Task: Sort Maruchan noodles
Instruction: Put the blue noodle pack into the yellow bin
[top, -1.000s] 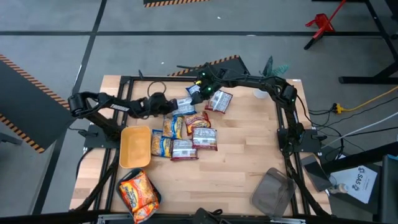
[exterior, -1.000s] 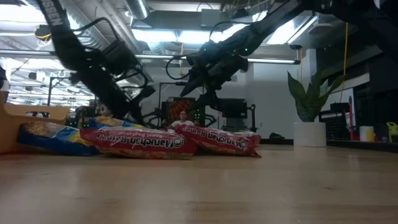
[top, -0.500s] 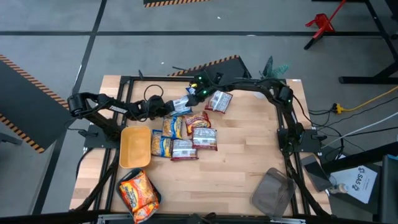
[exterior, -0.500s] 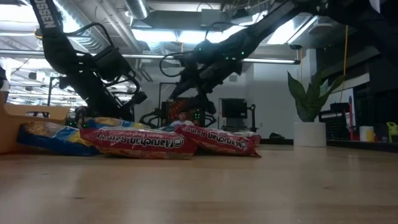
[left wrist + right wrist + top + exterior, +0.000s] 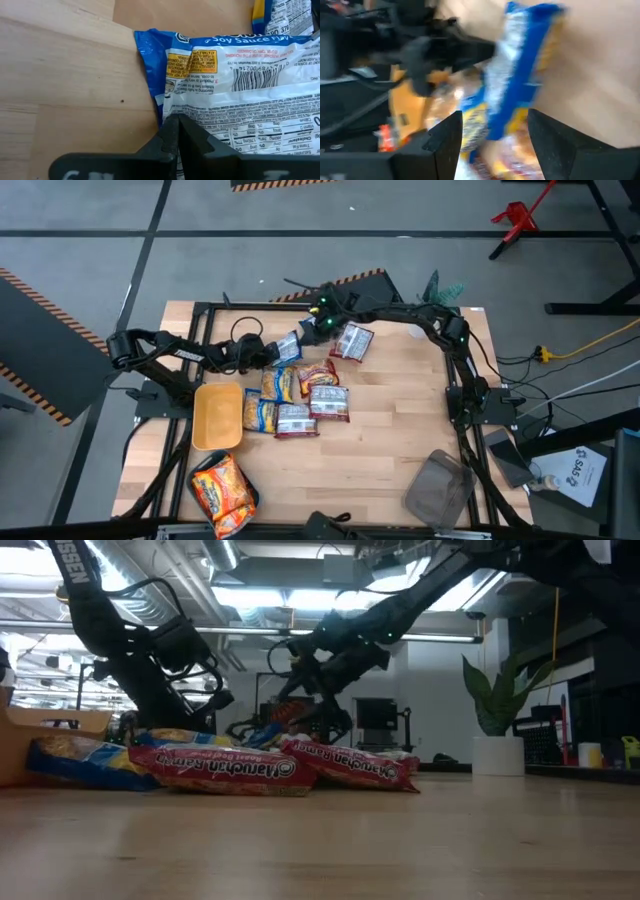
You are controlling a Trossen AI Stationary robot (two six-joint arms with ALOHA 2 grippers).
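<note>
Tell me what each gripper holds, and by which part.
The left gripper pinches the blue soy sauce packet by its edge. The right gripper does not grip it yet.
</note>
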